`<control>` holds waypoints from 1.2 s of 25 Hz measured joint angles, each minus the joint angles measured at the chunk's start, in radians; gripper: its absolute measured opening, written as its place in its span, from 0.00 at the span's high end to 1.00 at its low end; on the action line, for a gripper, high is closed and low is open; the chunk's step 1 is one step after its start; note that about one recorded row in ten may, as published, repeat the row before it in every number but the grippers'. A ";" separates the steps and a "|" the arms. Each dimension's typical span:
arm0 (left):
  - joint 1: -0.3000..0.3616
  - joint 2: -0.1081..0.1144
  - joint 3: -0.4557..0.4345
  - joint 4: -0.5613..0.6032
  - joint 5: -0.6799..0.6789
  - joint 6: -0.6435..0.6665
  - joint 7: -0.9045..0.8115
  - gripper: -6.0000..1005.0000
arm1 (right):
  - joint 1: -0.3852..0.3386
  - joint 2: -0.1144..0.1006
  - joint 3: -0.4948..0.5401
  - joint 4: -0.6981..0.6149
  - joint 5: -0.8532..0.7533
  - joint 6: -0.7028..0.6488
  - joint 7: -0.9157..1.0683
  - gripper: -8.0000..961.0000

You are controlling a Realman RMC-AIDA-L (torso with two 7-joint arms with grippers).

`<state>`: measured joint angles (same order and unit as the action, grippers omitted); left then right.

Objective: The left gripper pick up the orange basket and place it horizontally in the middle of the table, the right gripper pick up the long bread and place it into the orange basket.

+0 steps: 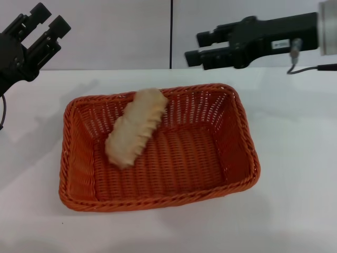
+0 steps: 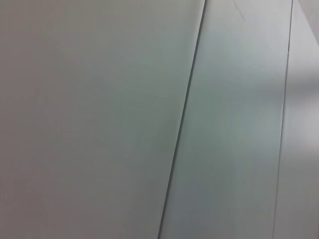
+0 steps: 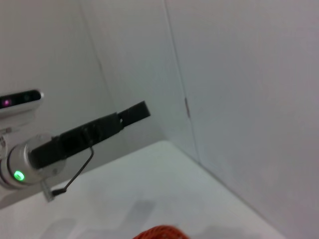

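Note:
The orange basket [image 1: 84, 197] lies lengthwise across the middle of the white table [image 1: 295, 158]. The long bread [image 1: 135, 128] is still dropping into it, slanted, its far end at the basket's back wall. My left gripper [image 1: 50, 18] hangs raised at the far left, open and holding nothing. It also shows in the right wrist view as a black left gripper [image 3: 134, 112] on an arm with a green light. My right gripper [image 1: 196, 46] is raised above the basket's far right corner, pointing left, open and holding nothing. A sliver of the basket rim [image 3: 159, 233] shows in the right wrist view.
A pale grey wall with a vertical seam [image 1: 171, 34] stands behind the table. The left wrist view shows only wall panels [image 2: 99, 119]. Bare tabletop surrounds the basket on all sides.

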<state>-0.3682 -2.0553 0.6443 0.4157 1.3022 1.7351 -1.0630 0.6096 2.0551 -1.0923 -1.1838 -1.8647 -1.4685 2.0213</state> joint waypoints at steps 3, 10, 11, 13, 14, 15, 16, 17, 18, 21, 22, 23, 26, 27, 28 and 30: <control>0.000 0.000 -0.001 0.000 0.000 0.000 0.000 0.36 | -0.048 0.011 0.070 -0.019 0.024 0.000 -0.044 0.34; 0.000 -0.003 -0.043 -0.010 -0.002 -0.001 0.020 0.36 | -0.197 0.017 0.291 0.147 0.285 0.012 -0.339 0.34; 0.000 -0.004 -0.050 -0.011 -0.003 -0.001 0.025 0.36 | -0.197 0.017 0.291 0.147 0.285 0.012 -0.339 0.34; 0.000 -0.005 -0.075 -0.020 -0.005 -0.004 0.044 0.36 | -0.247 0.012 0.430 0.338 0.448 0.003 -0.546 0.34; 0.000 -0.005 -0.075 -0.020 -0.005 -0.004 0.044 0.36 | -0.247 0.012 0.430 0.338 0.448 0.003 -0.546 0.34; 0.000 -0.005 -0.083 -0.026 -0.006 -0.005 0.057 0.36 | -0.259 0.010 0.465 0.393 0.486 -0.002 -0.605 0.34; 0.000 -0.005 -0.089 -0.035 -0.011 -0.005 0.071 0.36 | -0.275 0.007 0.510 0.455 0.531 -0.008 -0.675 0.34; -0.001 -0.005 -0.094 -0.043 -0.016 -0.005 0.082 0.36 | -0.286 0.005 0.538 0.497 0.559 -0.015 -0.724 0.34; -0.002 -0.005 -0.105 -0.066 -0.033 -0.005 0.116 0.36 | -0.308 0.004 0.604 0.570 0.610 -0.028 -0.827 0.34; -0.004 -0.006 -0.113 -0.094 -0.058 -0.005 0.155 0.36 | -0.322 0.008 0.665 0.631 0.655 -0.040 -0.920 0.34; -0.004 -0.006 -0.115 -0.107 -0.073 -0.005 0.175 0.36 | -0.328 0.011 0.698 0.667 0.682 -0.048 -0.965 0.34; -0.004 -0.006 -0.117 -0.138 -0.112 -0.005 0.216 0.36 | -0.334 0.013 0.744 0.724 0.725 -0.067 -1.015 0.34; -0.004 -0.007 -0.118 -0.166 -0.152 -0.005 0.247 0.36 | -0.338 0.013 0.782 0.763 0.752 -0.081 -1.031 0.34; -0.005 -0.007 -0.118 -0.174 -0.168 -0.005 0.255 0.36 | -0.339 0.013 0.799 0.774 0.760 -0.087 -1.033 0.34; -0.005 -0.008 -0.118 -0.181 -0.189 -0.005 0.260 0.36 | -0.341 0.013 0.820 0.782 0.766 -0.098 -1.034 0.34; -0.005 -0.008 -0.118 -0.184 -0.195 -0.005 0.260 0.36 | -0.342 0.014 0.827 0.787 0.769 -0.105 -1.035 0.34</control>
<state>-0.3728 -2.0633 0.5261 0.2320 1.1071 1.7298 -0.8025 0.2676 2.0689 -0.2649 -0.3966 -1.0953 -1.5739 0.9865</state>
